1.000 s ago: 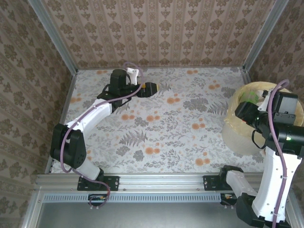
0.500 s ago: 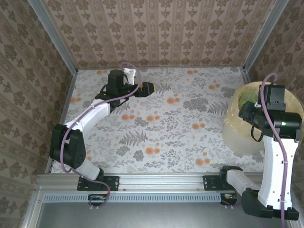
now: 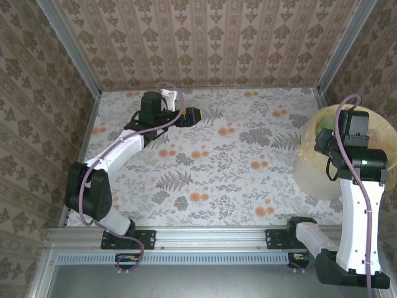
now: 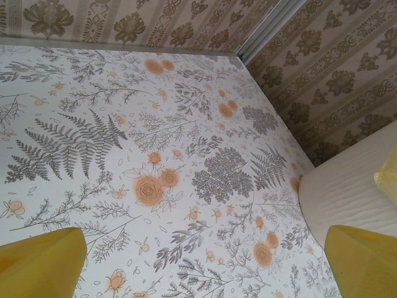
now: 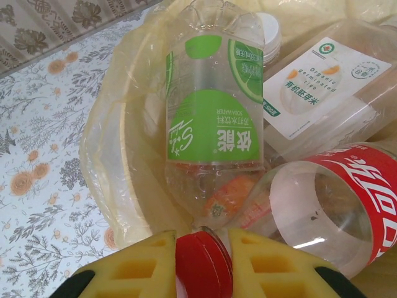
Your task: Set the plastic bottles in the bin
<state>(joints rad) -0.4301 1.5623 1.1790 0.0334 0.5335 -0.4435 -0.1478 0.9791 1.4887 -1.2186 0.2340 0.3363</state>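
Clamping the red-capped bottle (image 5: 205, 268) by its cap, the right pincer (image 5: 202, 247) is pressing one yellow pad (image 5: 133, 267) against each side of that cap. The right arm (image 3: 358, 205) is rising from its base at the near right edge of the tabletop (image 3: 236, 186) and is holding its wrist over the bin (image 3: 310, 171), which is standing at the right side of the tabletop. The pale yellow liner bag (image 5: 115, 143) is draping over the bin rim.

Inside the bin, beyond the cap, a crushed clear bottle with a green label (image 5: 214, 118) is lying lengthwise; whether the clamped cap belongs to it cannot be told. To its right, a bottle with a red cola label (image 5: 347, 205) and a bottle with a white label (image 5: 319, 93) are lying against each other.

Farther back, the left arm (image 3: 124, 146) is reaching to the far left part of the tabletop. The left pincer (image 3: 192, 116) is hovering there with its pads wide apart, well apart from the bin. Patterned walls (image 3: 205, 43) are enclosing the far side.
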